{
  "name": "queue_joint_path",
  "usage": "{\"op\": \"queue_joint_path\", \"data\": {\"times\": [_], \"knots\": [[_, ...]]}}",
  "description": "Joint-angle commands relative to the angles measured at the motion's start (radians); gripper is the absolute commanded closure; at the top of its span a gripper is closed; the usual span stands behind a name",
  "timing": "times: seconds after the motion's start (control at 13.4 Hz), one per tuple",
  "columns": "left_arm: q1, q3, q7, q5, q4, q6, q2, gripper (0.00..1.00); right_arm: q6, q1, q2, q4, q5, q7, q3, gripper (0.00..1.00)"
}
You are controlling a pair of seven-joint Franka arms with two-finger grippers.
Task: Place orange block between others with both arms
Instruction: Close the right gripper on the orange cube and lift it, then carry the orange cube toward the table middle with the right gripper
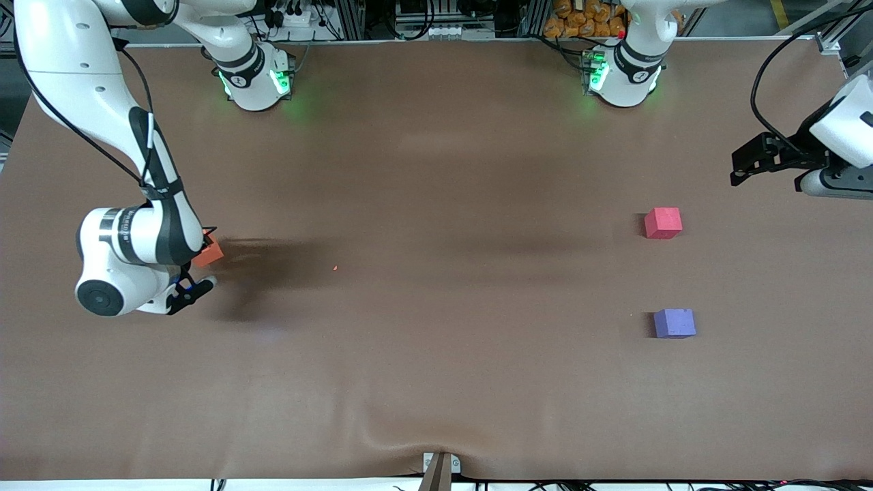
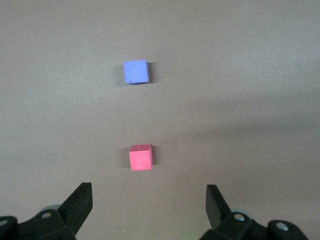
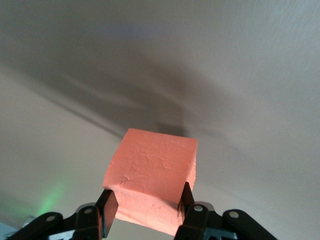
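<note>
The orange block (image 3: 152, 170) sits squeezed between the fingers of my right gripper (image 3: 146, 197), which is shut on it. From the front, only a corner of the orange block (image 1: 210, 251) shows beside the right wrist, low at the right arm's end of the table. At the left arm's end lie the pinkish-red cube (image 1: 663, 223) and the purple-blue cube (image 1: 674, 323), the purple one nearer the front camera, with a bare gap between them. My left gripper (image 1: 747, 164) hangs open and empty beside them, looking down on the red cube (image 2: 140, 158) and the purple cube (image 2: 136, 72).
A brown mat (image 1: 436, 354) covers the table, with a raised wrinkle near a clamp (image 1: 440, 466) at the front edge. Both arm bases (image 1: 256, 82) stand along the back edge. Cables and orange items (image 1: 580, 20) lie off the table past the bases.
</note>
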Motion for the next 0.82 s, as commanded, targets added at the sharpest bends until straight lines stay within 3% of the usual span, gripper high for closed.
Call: {"op": "queue_joint_path", "data": {"times": [0.0,0.22,0.6,0.75], "knots": [[0.009,-0.007,0.003,0.006,0.016,-0.018,0.007,0.0,-0.053,0.022,-0.017,0.056,0.115,0.029,0.0,0.44],[0.007,-0.007,0.001,0.006,0.017,-0.018,0.007,0.0,-0.052,0.074,-0.027,0.057,0.259,0.103,0.0,0.45],[0.006,-0.008,0.001,0.006,0.017,-0.018,0.007,0.0,-0.032,0.29,-0.021,0.072,0.478,0.369,-0.001,0.45],[0.007,-0.007,0.001,0.006,0.017,-0.018,0.007,0.0,0.046,0.373,-0.013,0.079,0.574,0.498,-0.001,0.44]]}}
